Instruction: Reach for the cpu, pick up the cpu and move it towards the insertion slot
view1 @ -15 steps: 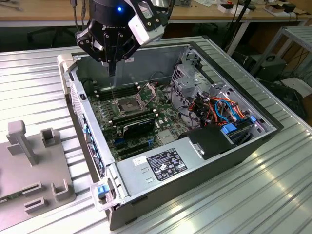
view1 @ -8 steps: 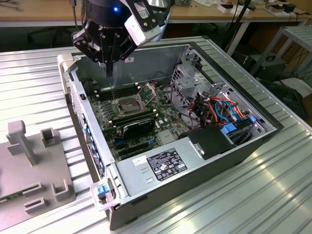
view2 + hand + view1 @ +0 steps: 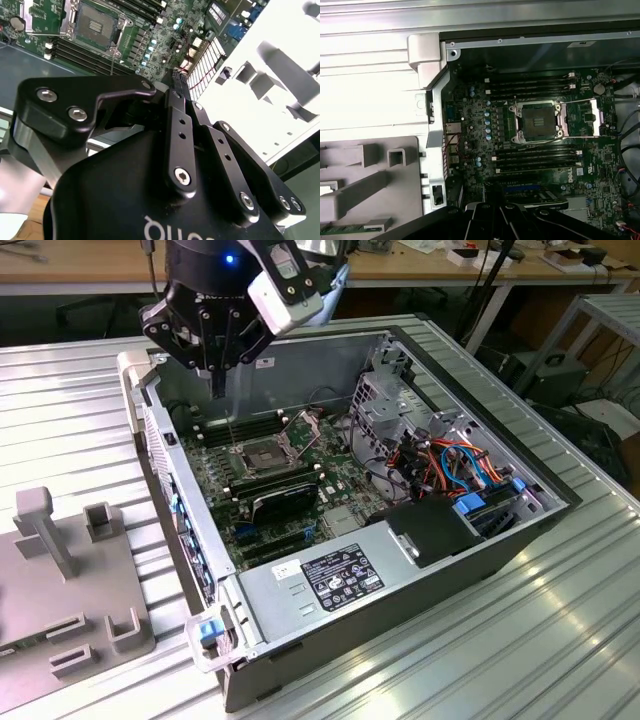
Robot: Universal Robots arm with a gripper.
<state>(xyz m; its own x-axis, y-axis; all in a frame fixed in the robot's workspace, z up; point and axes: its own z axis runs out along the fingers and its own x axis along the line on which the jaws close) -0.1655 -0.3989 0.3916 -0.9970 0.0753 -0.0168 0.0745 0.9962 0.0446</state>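
An open computer case (image 3: 500,540) lies on a ribbed metal table, motherboard facing up. The insertion slot (image 3: 262,456) is a square silver-framed socket with a dark centre, set between the long memory slots. It appears in both wrist views (image 3: 95,22) (image 3: 538,122). Its hinged latch plate (image 3: 580,117) is swung open to one side. My gripper (image 3: 218,380) hangs above the case's far corner at the exterior view's left, a short way up and back from the slot. Its black linkage (image 3: 177,82) points down at the board. The cpu is hidden from view.
A grey fixture block (image 3: 70,580) with posts and pockets sits outside the case at the exterior view's left, and a memory stick (image 3: 340,229) lies in it. A black finned block (image 3: 285,500), the power supply (image 3: 330,580) and coloured cables (image 3: 450,460) crowd the case.
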